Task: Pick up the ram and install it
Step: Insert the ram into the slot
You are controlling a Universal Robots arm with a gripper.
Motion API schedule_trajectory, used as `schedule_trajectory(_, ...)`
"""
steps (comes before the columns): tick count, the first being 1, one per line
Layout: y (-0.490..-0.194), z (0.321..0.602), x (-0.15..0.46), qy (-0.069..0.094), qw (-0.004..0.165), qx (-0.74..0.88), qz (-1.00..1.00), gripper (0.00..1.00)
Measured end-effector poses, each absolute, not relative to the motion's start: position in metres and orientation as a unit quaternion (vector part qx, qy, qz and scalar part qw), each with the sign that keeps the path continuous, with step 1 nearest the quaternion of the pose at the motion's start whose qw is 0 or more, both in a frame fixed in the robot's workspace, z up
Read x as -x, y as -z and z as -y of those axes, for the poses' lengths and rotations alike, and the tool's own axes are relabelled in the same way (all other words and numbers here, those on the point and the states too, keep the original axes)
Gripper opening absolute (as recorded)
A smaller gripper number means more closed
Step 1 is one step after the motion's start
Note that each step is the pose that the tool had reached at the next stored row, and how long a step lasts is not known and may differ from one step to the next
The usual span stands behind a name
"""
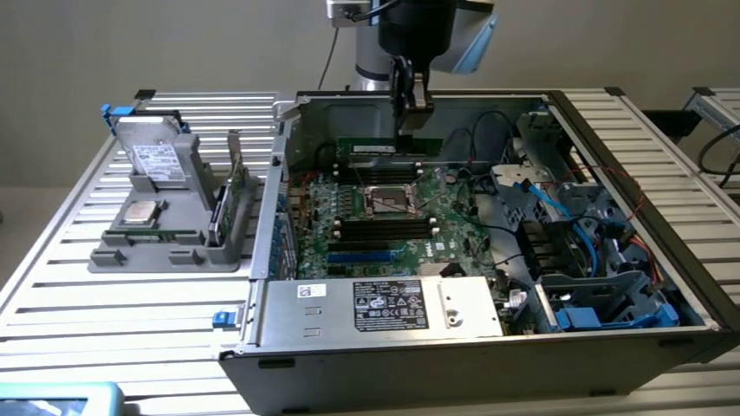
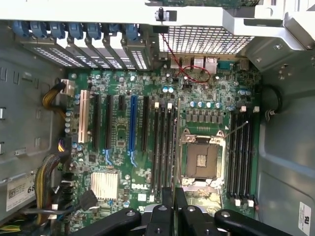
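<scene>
Slatted aluminium formed the counter [image 1: 69,286] in the exterior view, bearing an open steel computer case [image 1: 463,364]. Above its green motherboard [image 1: 382,234], the black hand [image 1: 413,126] was clenched on the ram [image 1: 393,149], a slim green stick held level. In the wrist view, the hand [image 2: 173,201] pinched the ram [image 2: 176,147] edge-on, a thin line beside long black memory slots [image 2: 162,147].

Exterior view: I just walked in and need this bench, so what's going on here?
The robot arm's black gripper is shut on a slim green RAM stick with black chips, holding it by its top edge inside the open grey computer case. The stick hangs over the green motherboard, close to the black memory slots by the processor socket, and looks not yet seated.
</scene>
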State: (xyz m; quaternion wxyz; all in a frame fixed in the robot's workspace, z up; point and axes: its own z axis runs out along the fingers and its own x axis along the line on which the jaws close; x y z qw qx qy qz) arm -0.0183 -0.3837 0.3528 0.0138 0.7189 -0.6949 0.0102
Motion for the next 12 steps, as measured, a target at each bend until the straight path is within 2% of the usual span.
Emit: schedule_trajectory(12, -0.331, 0.384, 0.019, -0.01, 0.014, -0.719, 0.695, 0.14)
